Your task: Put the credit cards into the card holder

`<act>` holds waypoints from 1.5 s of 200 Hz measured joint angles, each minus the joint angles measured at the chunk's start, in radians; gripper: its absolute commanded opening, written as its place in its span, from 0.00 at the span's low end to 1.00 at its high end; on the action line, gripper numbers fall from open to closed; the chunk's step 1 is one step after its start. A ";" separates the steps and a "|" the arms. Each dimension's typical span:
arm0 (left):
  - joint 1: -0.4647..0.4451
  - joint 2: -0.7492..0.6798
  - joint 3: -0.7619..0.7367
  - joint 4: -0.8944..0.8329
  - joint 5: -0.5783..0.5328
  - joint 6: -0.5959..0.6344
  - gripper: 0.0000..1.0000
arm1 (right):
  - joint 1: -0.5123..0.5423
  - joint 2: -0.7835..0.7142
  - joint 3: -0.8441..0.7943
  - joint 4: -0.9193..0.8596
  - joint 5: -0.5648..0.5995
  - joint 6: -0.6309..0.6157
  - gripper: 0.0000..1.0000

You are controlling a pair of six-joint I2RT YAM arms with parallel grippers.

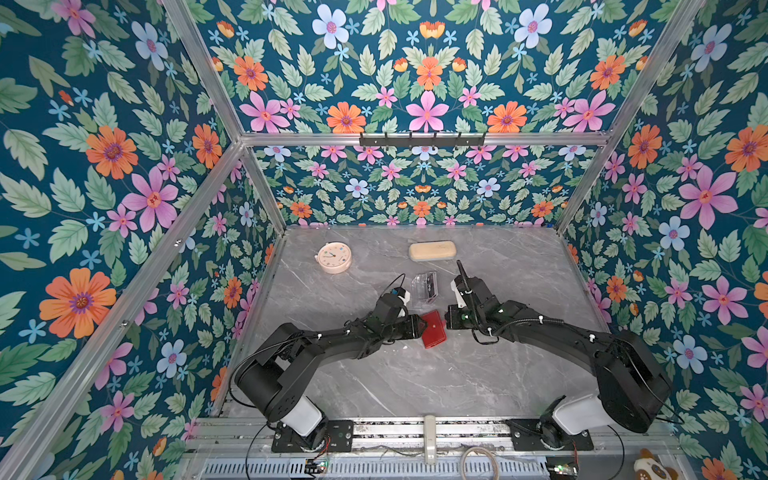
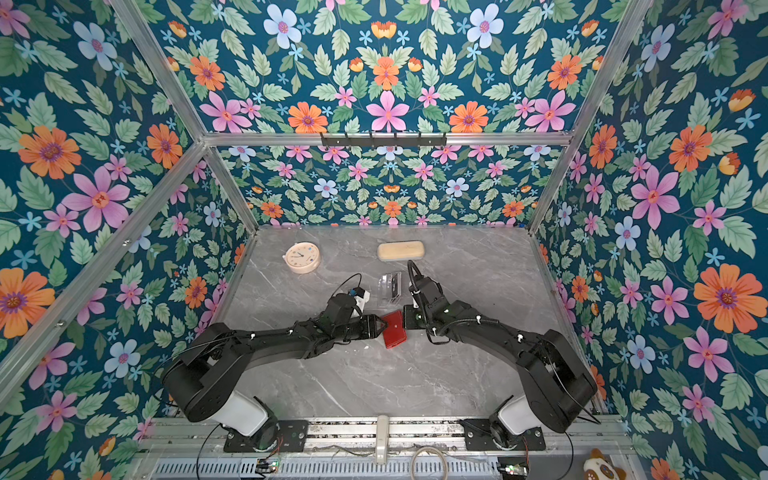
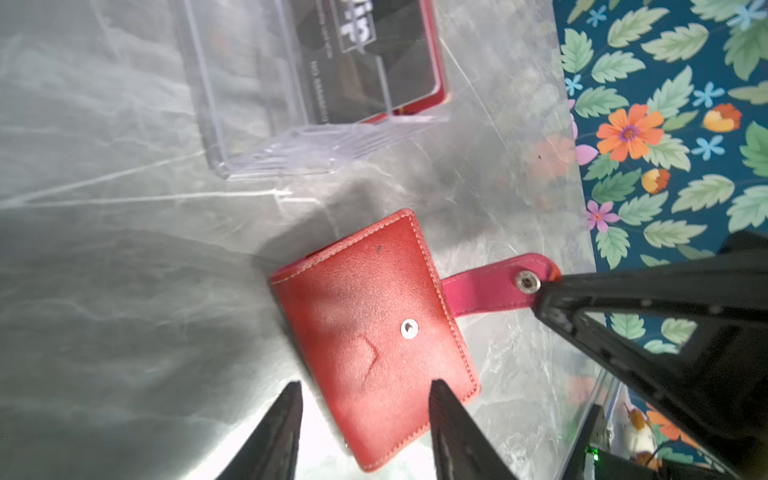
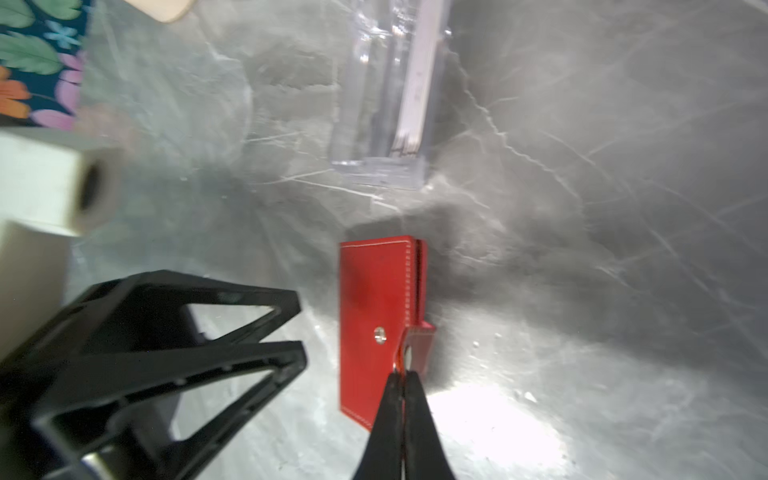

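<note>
The red card holder is closed and held up at a tilt over the grey table between both grippers. Its snap tab is undone and sticks out sideways. My right gripper is shut on the tip of that tab. My left gripper is open at the holder's opposite edge, one finger over the cover and the other over bare table. The credit cards stand in a clear acrylic stand just behind, a black one with white lettering in front and a red one behind it.
A round pale clock and a beige oblong case lie near the back wall. Floral walls and metal frame posts close in the table on three sides.
</note>
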 measured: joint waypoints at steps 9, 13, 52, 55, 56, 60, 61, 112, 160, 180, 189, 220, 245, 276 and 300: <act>0.000 0.001 -0.002 0.011 0.012 0.005 0.55 | -0.002 -0.006 0.000 0.004 -0.019 -0.001 0.00; 0.000 0.004 -0.003 0.022 0.022 0.008 0.55 | -0.002 -0.008 0.000 0.007 -0.026 -0.002 0.00; -0.004 0.032 -0.010 0.103 0.077 0.013 0.57 | -0.006 -0.037 -0.006 0.026 -0.098 -0.002 0.00; -0.005 0.033 -0.011 0.106 0.079 0.013 0.57 | -0.006 -0.040 -0.006 0.027 -0.103 -0.002 0.00; -0.005 0.033 -0.011 0.108 0.079 0.013 0.57 | -0.006 -0.040 -0.007 0.027 -0.105 -0.002 0.00; -0.005 0.033 -0.011 0.112 0.080 0.011 0.58 | -0.006 -0.044 -0.008 0.029 -0.113 -0.003 0.00; -0.006 0.033 -0.011 0.113 0.080 0.010 0.58 | -0.006 -0.045 -0.008 0.030 -0.114 -0.003 0.00; -0.006 0.033 -0.009 0.135 0.079 0.003 0.58 | -0.006 -0.066 -0.013 0.037 -0.167 -0.010 0.00; -0.008 0.033 -0.003 0.103 0.048 0.008 0.47 | -0.006 -0.067 -0.017 0.034 -0.175 -0.021 0.00; -0.009 0.024 -0.001 0.070 0.021 0.015 0.45 | -0.006 -0.074 -0.017 0.021 -0.159 -0.021 0.00; -0.011 0.016 0.000 0.052 0.002 0.016 0.45 | -0.006 -0.079 -0.017 0.014 -0.144 -0.021 0.00; -0.013 -0.015 0.001 -0.018 -0.076 0.023 0.47 | -0.006 -0.085 -0.011 -0.016 -0.105 -0.029 0.00; -0.013 -0.036 -0.007 -0.078 -0.160 0.023 0.50 | -0.006 -0.080 -0.009 -0.035 -0.087 -0.033 0.00; -0.013 -0.037 -0.012 -0.154 -0.252 0.022 0.50 | -0.006 -0.060 -0.006 -0.048 -0.084 -0.036 0.00; -0.014 -0.033 -0.020 -0.196 -0.303 0.021 0.49 | -0.006 -0.047 -0.003 -0.053 -0.083 -0.036 0.00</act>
